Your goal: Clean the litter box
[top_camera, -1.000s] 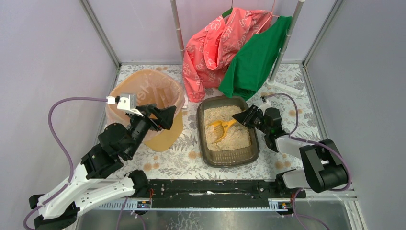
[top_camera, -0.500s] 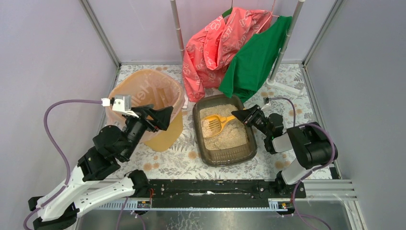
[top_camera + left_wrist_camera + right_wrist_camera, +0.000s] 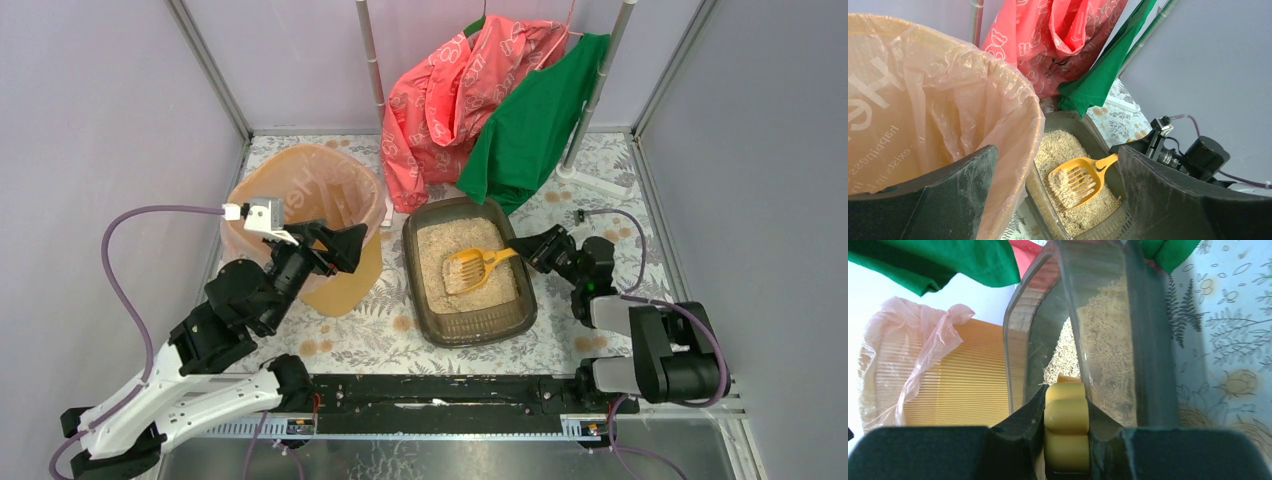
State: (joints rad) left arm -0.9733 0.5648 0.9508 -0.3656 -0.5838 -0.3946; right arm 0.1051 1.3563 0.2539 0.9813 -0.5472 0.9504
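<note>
Top view, scene: the litter box (image 3: 470,336) sits mid-table on the floral cover (image 3: 370,330), just right of the lined bin (image 3: 300,185). A red garment (image 3: 450,90) and a green garment (image 3: 530,130) hang behind.
Top view, right arm: my right gripper (image 3: 527,252) is clamped on the handle of the yellow scoop (image 3: 468,268). Its slotted blade lies on the granules (image 3: 450,240) near the box's middle.
Top view, left arm: my left gripper (image 3: 345,245) hovers at the bin's near rim, jaws spread wide, holding nothing.
Left wrist view: between my wide-apart fingers (image 3: 948,200) I see the peach liner (image 3: 923,100) on the left and the box beside it. The blade carries a small heap of litter.
Right wrist view: the pads (image 3: 1023,425) pinch the handle (image 3: 1065,430) squarely. The box's wall (image 3: 1143,340) runs ahead, with the ribbed yellow bin to its left.
Step, as I judge it: scoop and sift.
How I'd do it well: I keep the blade level as I lift and shake gently over the box so clean granules fall through the slots. I clear the rim before swinging left to the bin, and I hold the left arm out of that path.
</note>
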